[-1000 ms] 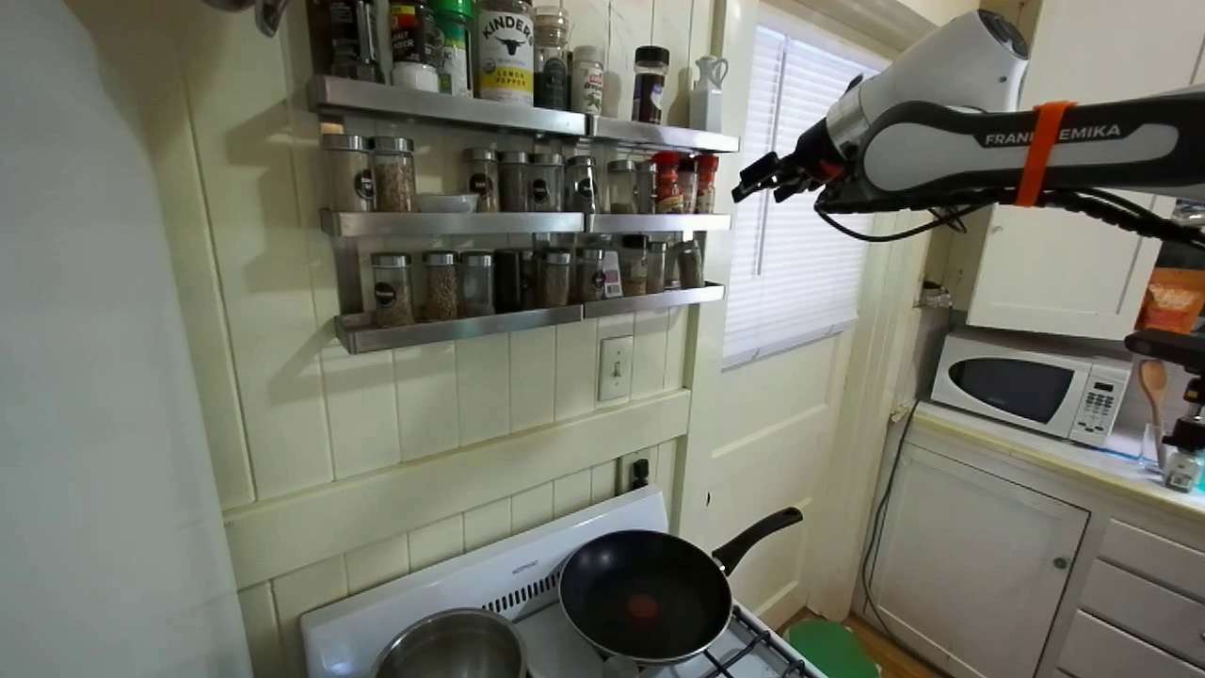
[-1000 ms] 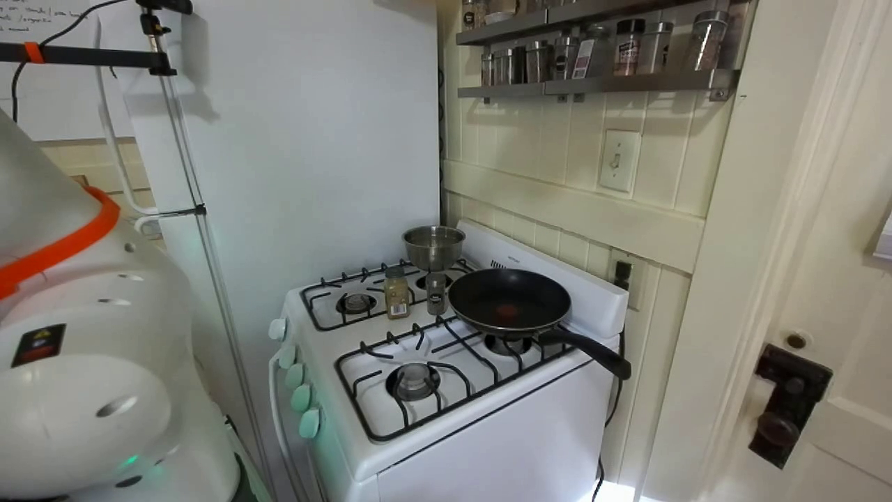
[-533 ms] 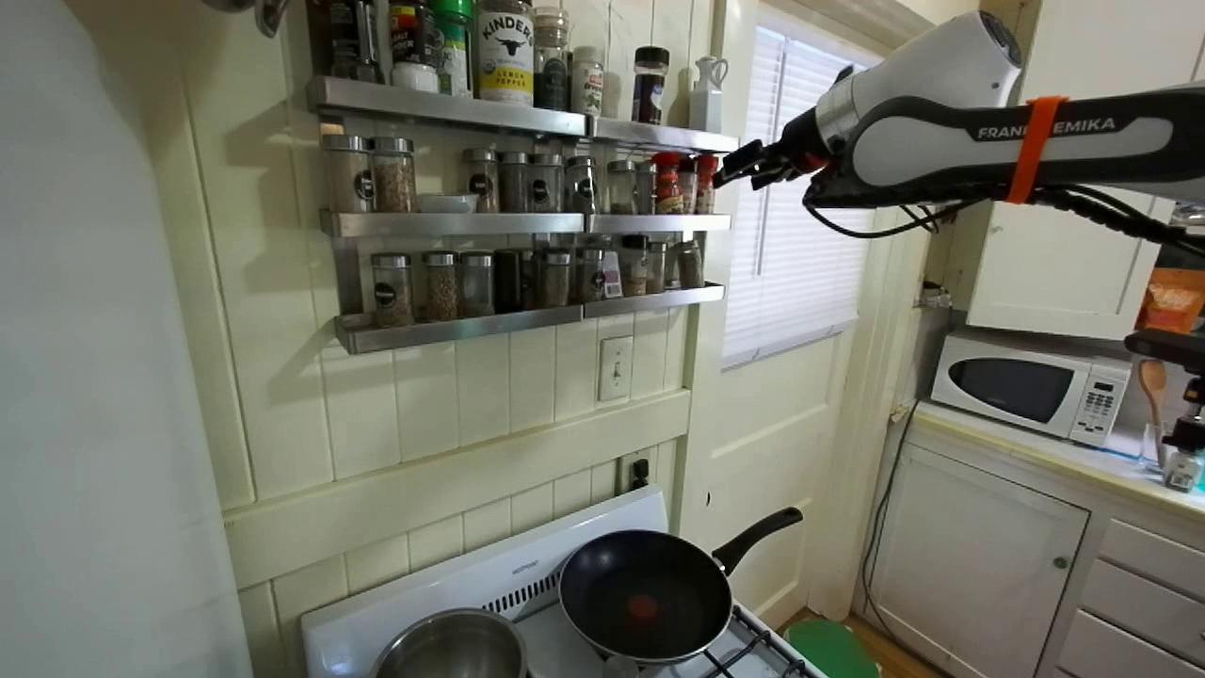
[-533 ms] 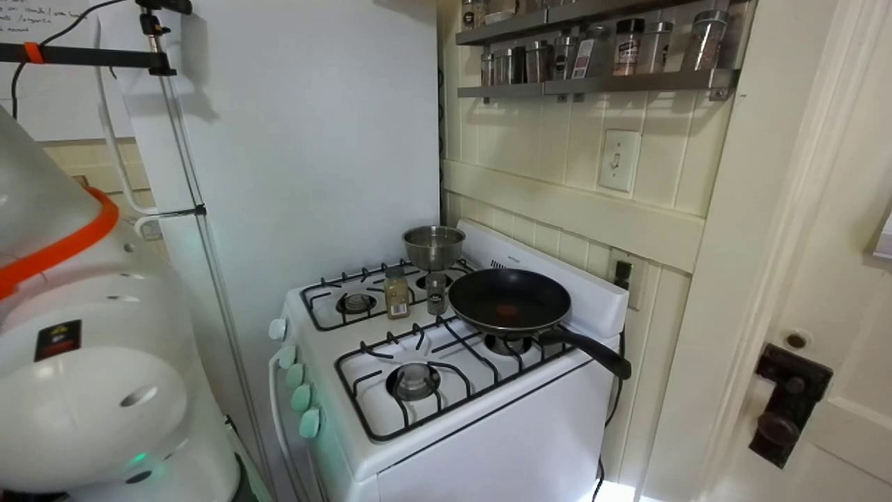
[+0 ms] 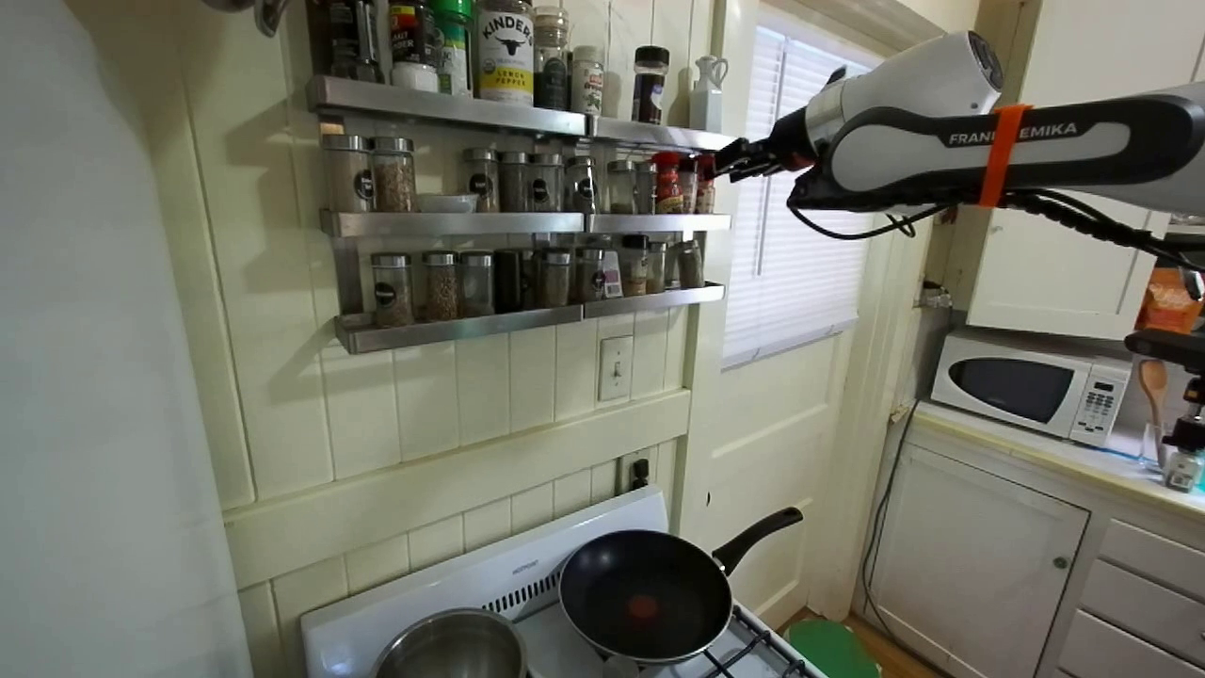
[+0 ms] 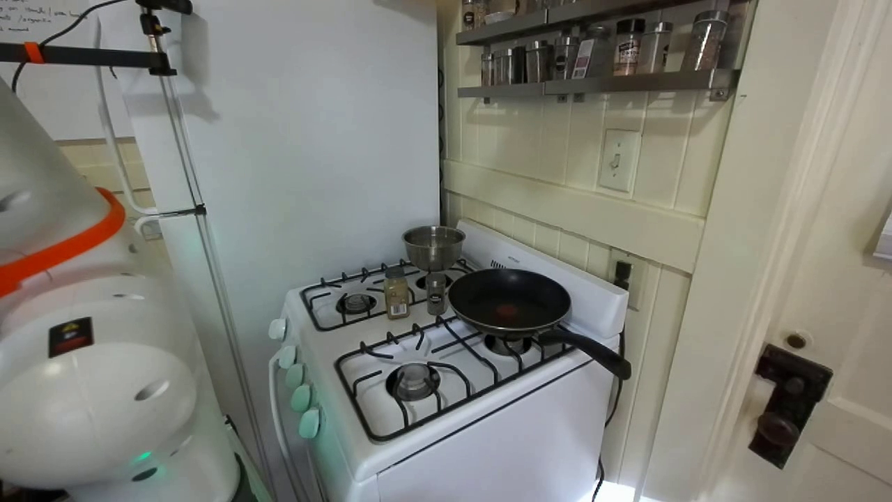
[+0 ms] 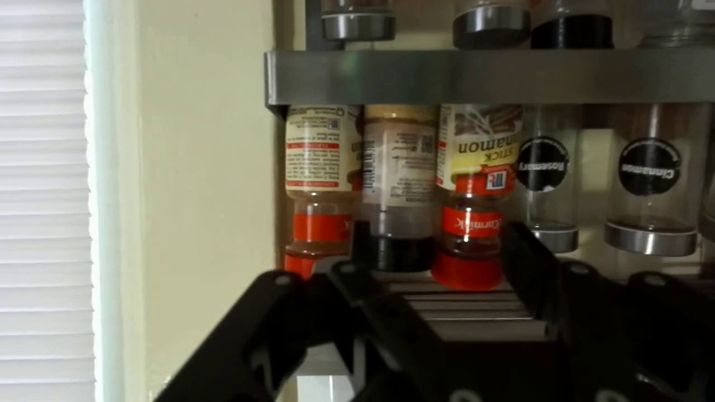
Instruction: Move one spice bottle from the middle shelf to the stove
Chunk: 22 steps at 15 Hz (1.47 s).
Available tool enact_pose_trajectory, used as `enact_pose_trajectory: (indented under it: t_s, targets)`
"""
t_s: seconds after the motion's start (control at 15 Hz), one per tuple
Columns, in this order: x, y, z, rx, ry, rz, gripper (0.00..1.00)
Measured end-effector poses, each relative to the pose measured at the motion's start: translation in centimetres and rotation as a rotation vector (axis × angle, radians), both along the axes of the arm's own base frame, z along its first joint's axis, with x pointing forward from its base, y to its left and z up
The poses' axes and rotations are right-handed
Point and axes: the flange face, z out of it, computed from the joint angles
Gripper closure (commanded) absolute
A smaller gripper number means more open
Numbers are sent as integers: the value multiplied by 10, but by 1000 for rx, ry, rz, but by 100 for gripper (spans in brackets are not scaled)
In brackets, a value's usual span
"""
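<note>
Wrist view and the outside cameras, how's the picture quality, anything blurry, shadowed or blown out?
Wrist view: gripper dark and soft-edged, the Rosemary label sharper though upside down. In an exterior view: blinds bright, soft shadows on the wall. In an exterior view: a patch beside the stove blown out to white.

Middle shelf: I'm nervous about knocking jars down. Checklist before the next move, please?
1. The fingers open: ok.
2. Only one bottle between them: not ok; the wrist view shows a black-capped bottle and the cinnamon stick bottle there.
3. Contact with either: cannot tell.
4. Both upright on the middle shelf: ok.
5. Stove free of other things: not ok; skillet and two jars there.
</note>
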Motion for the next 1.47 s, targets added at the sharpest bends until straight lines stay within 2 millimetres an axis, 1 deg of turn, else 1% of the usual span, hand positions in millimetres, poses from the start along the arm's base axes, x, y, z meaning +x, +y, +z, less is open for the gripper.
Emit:
enact_pose_trajectory:
  t_s: [0.07, 0.13, 0.2, 0.27, 0.33, 0.4, 0.53, 0.73, 0.8, 0.87, 1.0, 1.27, 1.33, 1.4, 1.47]
  targets:
    - [0, -5, -1, -1, -1, -7, 44]
    - [1, -10, -2, 4, -2, -13, 45]
    - [2, -13, -3, 9, -7, -15, 49]
    - [3, -15, -5, 16, -17, -17, 49]
    - [4, -16, -5, 18, -30, -17, 45]
    - [6, -16, -6, 19, -43, -18, 48]
    - [11, -16, -9, 18, -69, -20, 47]
    - [20, -18, -11, 22, -95, -23, 49]
    - [23, -18, -12, 25, -98, -23, 45]
    - [25, -18, -13, 27, -101, -23, 44]
    - [31, -17, -15, 31, -104, -22, 45]
    - [42, -13, -18, 36, -112, -15, 50]
    - [44, -13, -17, 37, -115, -15, 49]
    - [46, -12, -17, 37, -117, -14, 51]
    - [47, -12, -17, 37, -119, -14, 50]
